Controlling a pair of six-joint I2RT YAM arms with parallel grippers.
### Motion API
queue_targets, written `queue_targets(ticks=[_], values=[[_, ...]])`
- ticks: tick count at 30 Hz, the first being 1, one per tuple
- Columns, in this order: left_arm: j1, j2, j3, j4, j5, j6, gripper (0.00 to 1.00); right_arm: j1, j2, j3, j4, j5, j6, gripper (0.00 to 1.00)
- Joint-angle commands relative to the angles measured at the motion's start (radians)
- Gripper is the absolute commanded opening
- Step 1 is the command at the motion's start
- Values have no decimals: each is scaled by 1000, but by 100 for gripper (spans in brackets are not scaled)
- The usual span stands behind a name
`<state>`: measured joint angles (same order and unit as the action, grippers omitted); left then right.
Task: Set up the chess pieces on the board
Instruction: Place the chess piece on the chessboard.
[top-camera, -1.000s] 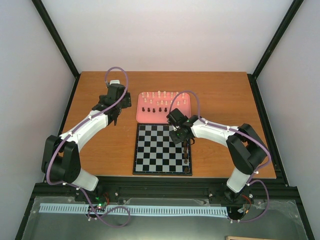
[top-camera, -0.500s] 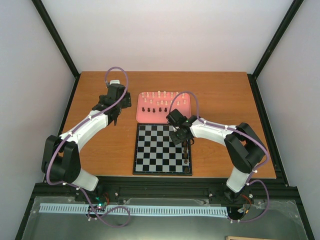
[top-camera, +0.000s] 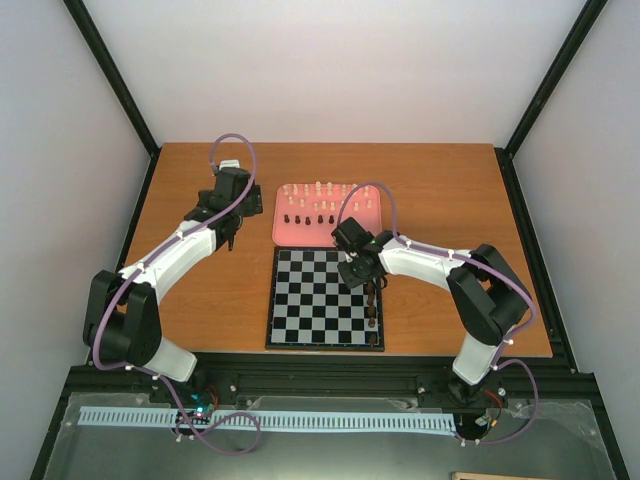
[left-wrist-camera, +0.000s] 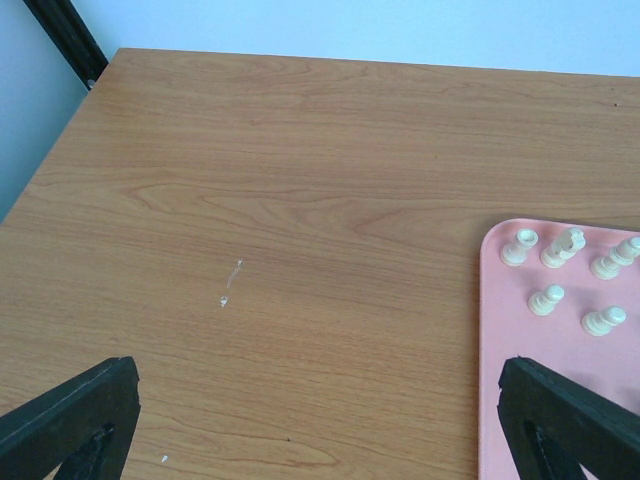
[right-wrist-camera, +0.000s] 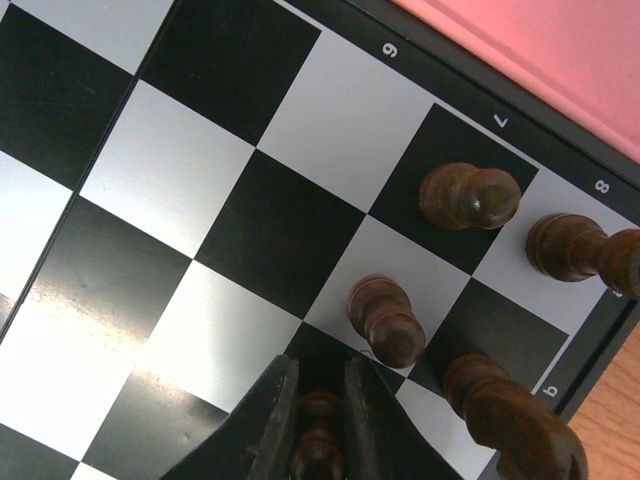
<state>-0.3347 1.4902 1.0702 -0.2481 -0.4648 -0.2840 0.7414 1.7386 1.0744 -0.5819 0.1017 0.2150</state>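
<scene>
The board lies at the table's near middle. My right gripper hangs low over its far right part, shut on a dark brown chess piece that stands over a black square. Three more dark pieces stand on squares just beyond its fingers. Other dark and cream pieces stand on the pink tray behind the board. My left gripper hovers open over bare wood left of the tray, with nothing between its fingers.
In the left wrist view the tray's left edge holds several cream pieces. A fourth dark piece stands close to the right of my right fingers. Black frame posts stand at the table's far corners.
My right arm has barely moved over the board, still gripping the dark piece. The left arm has not moved.
</scene>
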Motion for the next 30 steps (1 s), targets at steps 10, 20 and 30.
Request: queue_targets(ticks=[10,20,30], values=[[1,2,27,18,-9,8,100,4,3,19,8,19,1,17],[2,-6,24,17,-10,7,100,6,-18,25,8,0,0,20],[2,-6,25,17,-9,6,100,9,-45,21,3,-12,-2,23]])
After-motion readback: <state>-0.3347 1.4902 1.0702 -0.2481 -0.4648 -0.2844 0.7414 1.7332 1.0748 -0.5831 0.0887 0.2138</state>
